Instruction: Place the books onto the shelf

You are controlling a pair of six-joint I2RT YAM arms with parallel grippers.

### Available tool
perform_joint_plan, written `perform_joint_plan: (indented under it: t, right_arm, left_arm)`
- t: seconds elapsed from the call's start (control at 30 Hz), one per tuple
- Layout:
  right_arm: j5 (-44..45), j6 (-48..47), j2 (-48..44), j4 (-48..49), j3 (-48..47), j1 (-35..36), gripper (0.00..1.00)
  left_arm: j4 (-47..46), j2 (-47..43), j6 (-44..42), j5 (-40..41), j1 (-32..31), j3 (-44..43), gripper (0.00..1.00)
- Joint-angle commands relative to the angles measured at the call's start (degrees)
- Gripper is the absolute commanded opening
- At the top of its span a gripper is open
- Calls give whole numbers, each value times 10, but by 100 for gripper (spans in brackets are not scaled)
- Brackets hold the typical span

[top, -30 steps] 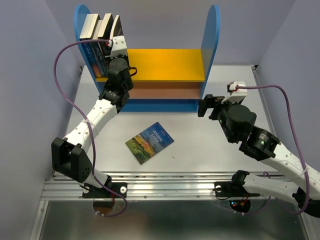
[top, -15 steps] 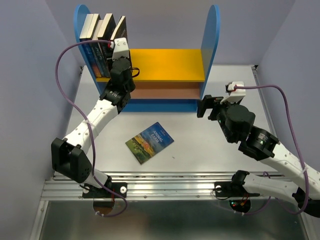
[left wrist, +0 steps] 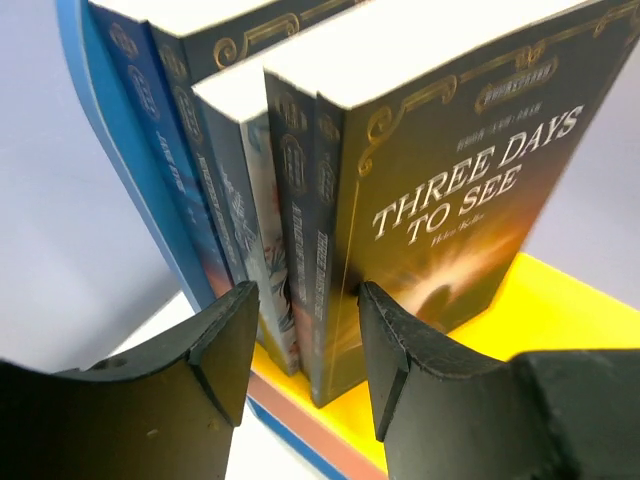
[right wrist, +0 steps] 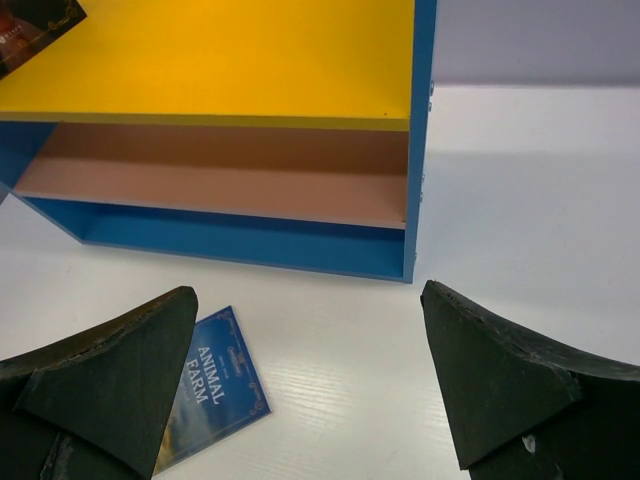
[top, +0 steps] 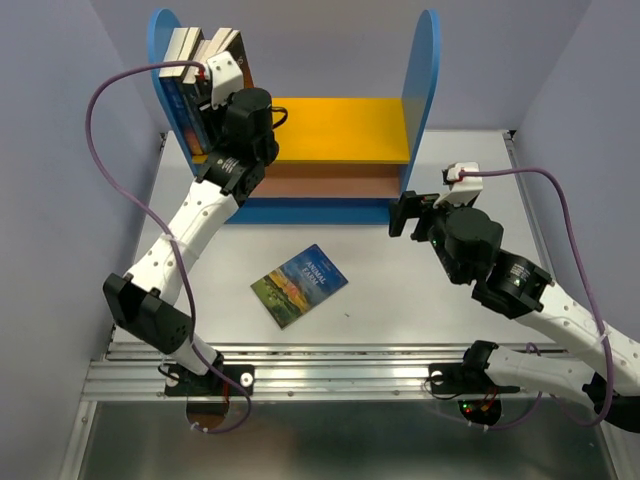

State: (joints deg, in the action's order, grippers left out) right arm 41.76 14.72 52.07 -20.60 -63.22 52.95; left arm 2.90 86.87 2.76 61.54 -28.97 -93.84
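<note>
Several books (top: 196, 50) stand at the left end of the shelf's yellow upper board (top: 340, 130), leaning against the left blue panel (top: 160, 40). The outermost one is "Three Days to See" (left wrist: 450, 200). My left gripper (left wrist: 305, 292) is open just in front of these spines, its right finger (left wrist: 400, 350) close by that cover and its left finger (left wrist: 215, 345) apart from the books. Another book, "Animal Farm" (top: 299, 284), lies flat on the white table in front of the shelf. My right gripper (right wrist: 308, 295) hangs wide open and holds nothing, above the table right of Animal Farm (right wrist: 205, 400).
The shelf's brown lower board (right wrist: 220, 165) and blue base (right wrist: 250, 245) hold nothing. Its right blue panel (top: 428, 60) stands just behind my right wrist. Grey-purple walls close in the sides and back. A metal rail (top: 330, 365) runs along the near table edge.
My left gripper rose and shifted left along the shelved books while its jaws widened. The outermost book now leans closer to the others. The right arm crept slightly left.
</note>
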Motion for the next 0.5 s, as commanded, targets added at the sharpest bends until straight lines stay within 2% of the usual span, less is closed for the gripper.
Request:
perform_joint_plan:
  t: [0.0,0.1,0.27,0.47]
  right_arm:
    - [-1,-5,-6,10,0,1,100]
    - [-4,-7,-8,11,1,1,100]
    - [-5,-7,-14,10,3,1,100]
    - [-4,-8,-14,11,3,1,100]
  left_arm:
    - [182,48,123,117,6,-139,55]
    - [318,93,209,118,7,-231,55]
    - [349,113,215,114,6,-255,55]
    - [376,105,256,113,6,-241,61]
